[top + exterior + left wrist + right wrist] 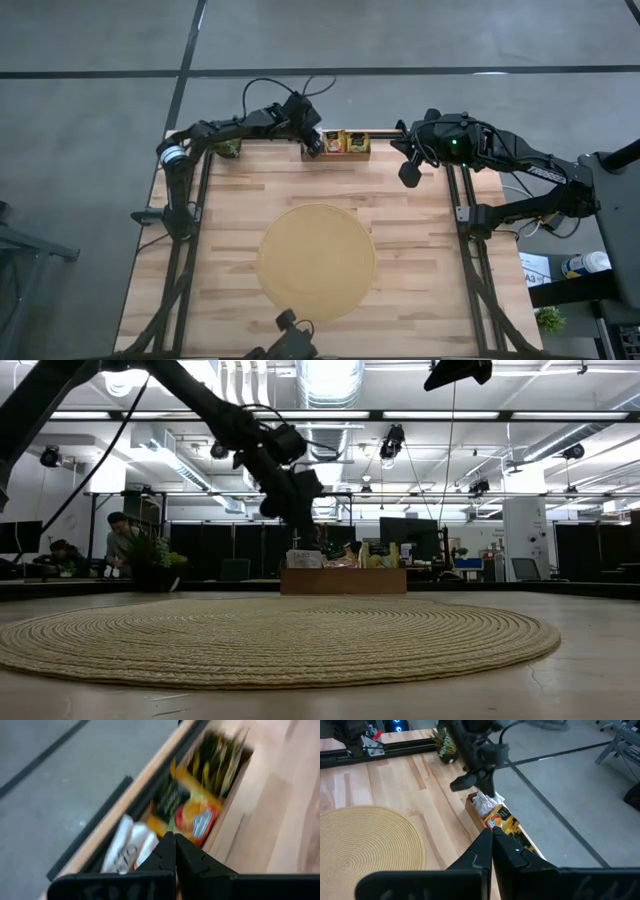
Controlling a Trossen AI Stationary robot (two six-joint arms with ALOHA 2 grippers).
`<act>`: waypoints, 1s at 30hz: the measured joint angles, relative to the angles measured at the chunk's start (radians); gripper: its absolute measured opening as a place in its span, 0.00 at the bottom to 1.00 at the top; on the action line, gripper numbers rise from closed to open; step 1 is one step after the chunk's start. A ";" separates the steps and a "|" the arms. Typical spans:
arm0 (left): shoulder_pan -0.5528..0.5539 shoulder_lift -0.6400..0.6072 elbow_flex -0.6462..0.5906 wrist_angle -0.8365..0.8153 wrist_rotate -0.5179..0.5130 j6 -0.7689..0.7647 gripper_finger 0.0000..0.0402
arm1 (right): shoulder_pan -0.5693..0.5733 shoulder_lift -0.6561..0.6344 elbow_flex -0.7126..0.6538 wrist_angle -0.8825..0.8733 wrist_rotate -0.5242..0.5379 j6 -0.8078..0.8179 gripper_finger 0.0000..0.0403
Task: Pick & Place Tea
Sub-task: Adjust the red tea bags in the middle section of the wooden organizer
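Observation:
The tea sachets stand on edge in a small brown wooden tray (352, 156) at the table's far edge. In the left wrist view they are white (127, 850), orange (195, 817) and dark green (217, 760). My left gripper (313, 143) is shut and hangs over the tray's left end, just above the white sachets (485, 800). My right gripper (410, 170) is shut and waits high to the right of the tray, holding nothing. The round tan mat (316, 262) lies at the table's middle. My left gripper (172, 840) points down and slants into the tray's left end, with its shut fingertips right above the white and orange sachets. I cannot tell whether they touch a sachet, because the view is blurred there.
A small potted plant (230, 148) stands at the table's far left corner. Bare wood lies between the mat and the tray (440, 805). The arms' frame rails run along both table sides. People sit in the room beyond the table (120, 545).

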 joint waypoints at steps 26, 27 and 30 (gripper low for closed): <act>-0.165 -0.562 -0.426 0.423 0.008 -0.207 0.00 | -0.001 0.003 -0.218 0.401 -0.239 -0.024 0.02; -0.178 -0.590 -0.464 0.462 0.002 -0.217 0.00 | -0.002 -0.001 -0.239 0.418 -0.269 -0.017 0.02; -0.220 -0.662 -0.560 0.548 -0.008 -0.227 0.00 | -0.001 -0.014 -0.300 0.470 -0.324 0.029 0.02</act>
